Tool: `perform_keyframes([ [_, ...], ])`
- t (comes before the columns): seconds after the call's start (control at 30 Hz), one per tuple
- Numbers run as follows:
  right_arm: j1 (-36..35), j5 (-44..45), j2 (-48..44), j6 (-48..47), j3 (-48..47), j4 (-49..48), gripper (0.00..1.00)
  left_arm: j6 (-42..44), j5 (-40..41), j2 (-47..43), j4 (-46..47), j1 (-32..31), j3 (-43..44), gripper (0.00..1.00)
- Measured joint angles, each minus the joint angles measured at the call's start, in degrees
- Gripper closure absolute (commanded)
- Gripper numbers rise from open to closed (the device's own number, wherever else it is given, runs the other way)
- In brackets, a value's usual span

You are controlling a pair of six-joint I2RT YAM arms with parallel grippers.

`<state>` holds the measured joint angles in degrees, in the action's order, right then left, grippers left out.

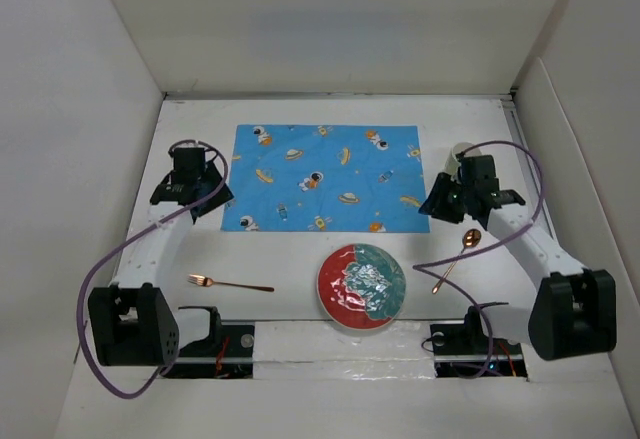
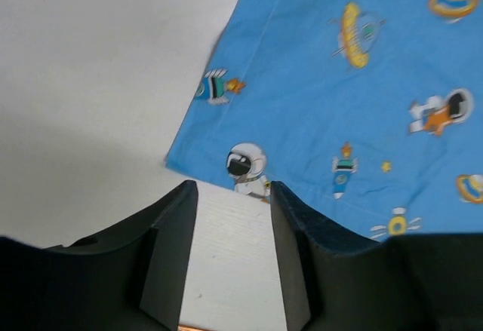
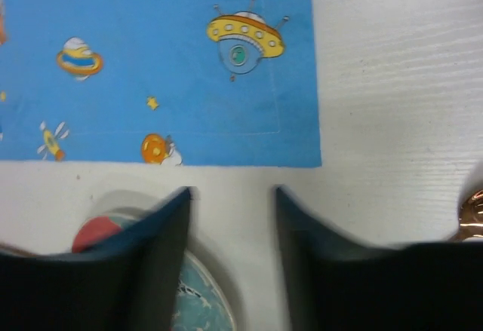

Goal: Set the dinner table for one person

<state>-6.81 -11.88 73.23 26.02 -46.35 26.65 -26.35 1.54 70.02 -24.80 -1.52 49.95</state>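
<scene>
The white dinner table (image 1: 290, 259) carries a blue space-print mat (image 1: 325, 177) at its middle. A red and teal plate (image 1: 362, 285) sits near the front edge, below the mat. A copper fork (image 1: 230, 283) lies to the plate's left and a copper spoon (image 1: 457, 257) to its right. My left gripper (image 1: 190, 197) hovers open and empty at the mat's near-left corner (image 2: 170, 159), its jaws apart over bare table (image 2: 232, 195). My right gripper (image 1: 447, 204) hovers open and empty just off the mat's near-right corner (image 3: 313, 161), its jaws apart (image 3: 232, 195), with the plate's rim (image 3: 200, 297) below it.
A white cup-like object (image 1: 463, 150) stands just behind the right gripper. White walls enclose the table on the left, back and right. The spoon's bowl (image 3: 472, 214) shows at the right edge of the right wrist view. Purple cables loop off both arms.
</scene>
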Motion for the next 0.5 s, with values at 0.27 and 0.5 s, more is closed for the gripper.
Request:
perform_keyframes([
  [0.27,-3.41,-8.48,-9.14,1.44,11.37,0.07,0.43,1.38,-4.50,-4.72,0.55,0.00,3.74,1.00],
  [0.5,-7.93,-17.11,-4.00,1.44,17.62,-0.28,0.40,1.66,-11.87,-4.72,0.57,0.00,5.97,0.93],
])
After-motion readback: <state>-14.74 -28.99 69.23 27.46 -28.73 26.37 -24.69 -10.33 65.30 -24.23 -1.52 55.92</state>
